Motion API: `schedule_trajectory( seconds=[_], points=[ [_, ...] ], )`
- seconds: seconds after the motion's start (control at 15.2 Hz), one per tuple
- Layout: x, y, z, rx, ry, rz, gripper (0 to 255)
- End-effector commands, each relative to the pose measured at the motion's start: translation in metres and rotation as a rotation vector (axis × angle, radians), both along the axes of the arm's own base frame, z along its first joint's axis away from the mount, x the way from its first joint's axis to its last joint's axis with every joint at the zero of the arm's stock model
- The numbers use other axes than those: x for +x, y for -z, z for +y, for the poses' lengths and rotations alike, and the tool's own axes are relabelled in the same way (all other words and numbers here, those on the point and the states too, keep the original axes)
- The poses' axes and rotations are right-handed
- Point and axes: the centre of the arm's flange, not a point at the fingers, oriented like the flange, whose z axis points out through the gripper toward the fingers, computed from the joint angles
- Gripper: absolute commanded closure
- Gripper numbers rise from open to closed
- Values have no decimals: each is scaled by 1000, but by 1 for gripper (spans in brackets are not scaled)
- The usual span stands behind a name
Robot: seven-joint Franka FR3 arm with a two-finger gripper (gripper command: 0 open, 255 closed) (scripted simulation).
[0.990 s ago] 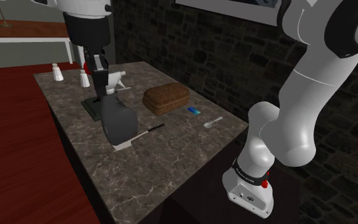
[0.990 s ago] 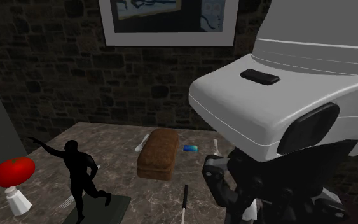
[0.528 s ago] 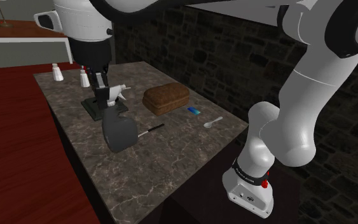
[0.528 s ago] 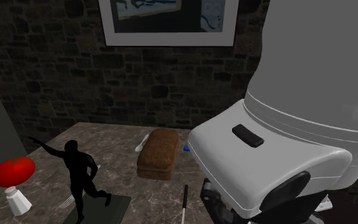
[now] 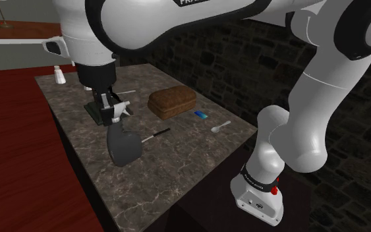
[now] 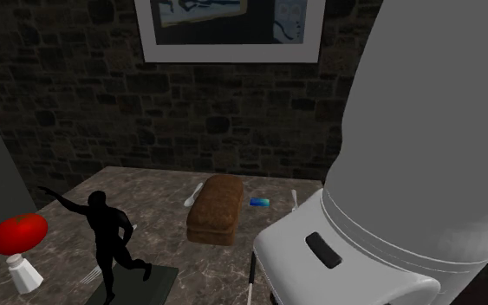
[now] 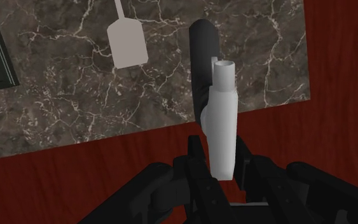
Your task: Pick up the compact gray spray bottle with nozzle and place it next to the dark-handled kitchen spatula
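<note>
My gripper [image 5: 111, 107] is shut on the spray bottle's pale grey nozzle head [image 7: 222, 127], and the fingers [image 7: 196, 162] clasp it from both sides. The bottle's dark grey body [image 5: 124, 145] hangs down close to the marble table [image 5: 177, 165]; I cannot tell whether it touches. The spatula lies just beside it, its thin dark handle [image 5: 156, 136] pointing away from the bottle. Its pale blade [image 7: 128, 43] rests on the marble a short way from the bottle. In the second exterior view the spatula handle [image 6: 252, 275] shows beside the arm.
A brown loaf [image 5: 172, 103], a small blue object [image 5: 200, 115] and a white spoon [image 5: 221, 127] lie further along the table. A black running-figure statue [image 6: 107, 238] on a dark base stands behind the gripper. The table's edge and red floor [image 7: 75, 165] are close to the bottle.
The gripper has carried the bottle lower and a little nearer the table's front edge, so its body now hides the spatula blade in the shoulder view. The arm sank in the second exterior view.
</note>
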Motion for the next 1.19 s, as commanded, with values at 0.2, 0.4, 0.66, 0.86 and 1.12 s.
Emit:
schedule_trajectory(
  seconds=[0.2, 0.4, 0.66, 0.86, 1.12],
  points=[
    [0, 26, -1, 0, 0, 0, 255],
    [0, 41, -1, 0, 0, 0, 255],
    [0, 61, -1, 0, 0, 0, 255],
    [0, 61, -1, 0, 0, 0, 255],
    [0, 61, -1, 0, 0, 0, 255]
  ],
)
